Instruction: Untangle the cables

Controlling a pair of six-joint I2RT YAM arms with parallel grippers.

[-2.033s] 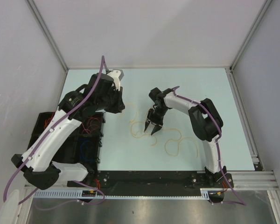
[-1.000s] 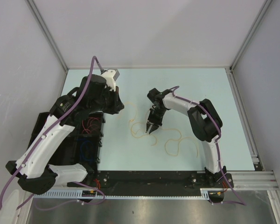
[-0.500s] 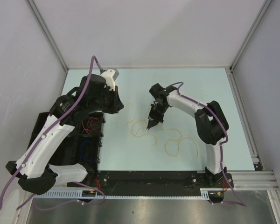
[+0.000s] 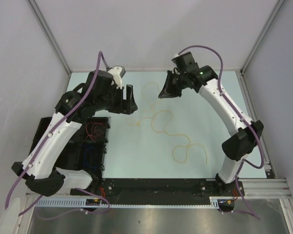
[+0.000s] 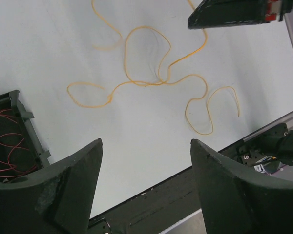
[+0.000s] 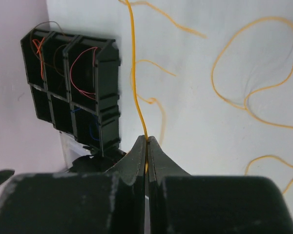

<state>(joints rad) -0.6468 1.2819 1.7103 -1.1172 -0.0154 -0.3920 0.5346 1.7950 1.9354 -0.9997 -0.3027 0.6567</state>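
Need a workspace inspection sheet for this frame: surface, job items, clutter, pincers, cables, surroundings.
surface: pale blue table, flat.
job's things: yellow-orange cables lie in loose loops mid-table, crossing each other; red wires and blue wires sit in separate compartments of the black tray.
clutter: nothing seen.
grippers: left pincer open, holding nothing, above the table; right pincer shut on one yellow-orange strand.
cables: purple hoses run along both arms.
surroundings: grey walls on three sides; metal rail along the right edge.

Lab test cell (enclosed), white panel walls [image 4: 156, 34], aluminium frame rails [image 4: 261, 185]
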